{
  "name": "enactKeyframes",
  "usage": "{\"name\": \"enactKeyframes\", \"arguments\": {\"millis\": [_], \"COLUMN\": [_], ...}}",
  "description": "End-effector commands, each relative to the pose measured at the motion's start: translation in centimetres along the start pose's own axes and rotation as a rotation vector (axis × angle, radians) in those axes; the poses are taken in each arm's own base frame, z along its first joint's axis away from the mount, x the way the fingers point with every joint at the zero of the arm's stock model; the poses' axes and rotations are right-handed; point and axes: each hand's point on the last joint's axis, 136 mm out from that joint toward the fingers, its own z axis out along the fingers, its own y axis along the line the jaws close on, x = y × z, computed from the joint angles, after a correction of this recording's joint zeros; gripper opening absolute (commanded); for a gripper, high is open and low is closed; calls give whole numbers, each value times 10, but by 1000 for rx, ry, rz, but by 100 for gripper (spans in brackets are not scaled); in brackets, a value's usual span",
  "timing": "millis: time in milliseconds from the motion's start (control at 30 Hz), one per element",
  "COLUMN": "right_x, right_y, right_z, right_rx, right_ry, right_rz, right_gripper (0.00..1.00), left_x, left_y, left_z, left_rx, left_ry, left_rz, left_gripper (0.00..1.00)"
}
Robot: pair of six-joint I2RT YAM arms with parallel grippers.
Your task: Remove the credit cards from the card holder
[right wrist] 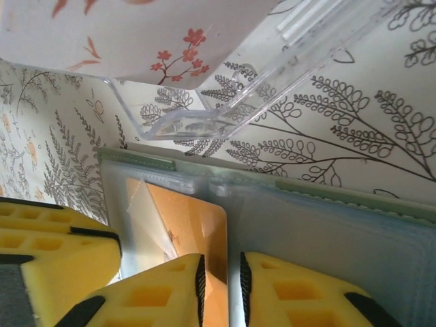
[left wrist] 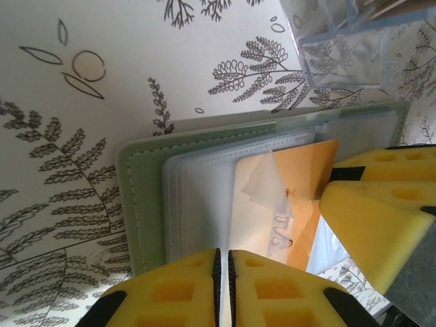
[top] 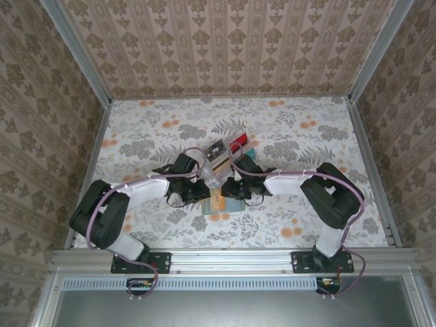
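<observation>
Orange card (left wrist: 300,170) at the open card holder (left wrist: 143,204)
The card was lodged in a clear sleeve (left wrist: 204,204) at the card holder's middle, one end exposed. The left gripper (left wrist: 221,279) was pressed together at the card holder's near edge; the right gripper (right wrist: 221,279) was narrowly parted over the card's edge. The card was judged light, stiff and slick, best pinched by the exposed end.

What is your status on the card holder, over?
Left end effector shut over the card holder. Right end effector slightly open over the orange card, which sits in its sleeve. Clear plastic stand just behind, not blocking.
</observation>
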Motion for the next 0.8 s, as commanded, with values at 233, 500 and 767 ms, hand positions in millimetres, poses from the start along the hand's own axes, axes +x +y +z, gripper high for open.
{"name": "enactKeyframes", "arguments": {"millis": [233,500,767], "right_x": [4,-5,-22], "right_y": [7,3,-1], "right_z": [7,-6,-51], "right_rx": [-66,-61,-4], "right_ry": [43,-16,-155], "right_rz": [26,61,-1], "right_gripper": [28,15,5], "left_x": [3,5,-6], "left_y": [20,33,15], "left_z": [13,12,6], "left_rx": [-105,-157,-113], "left_ry": [29,33,9], "left_rz": [-10,-15,16], "left_gripper": [12,12,16]}}
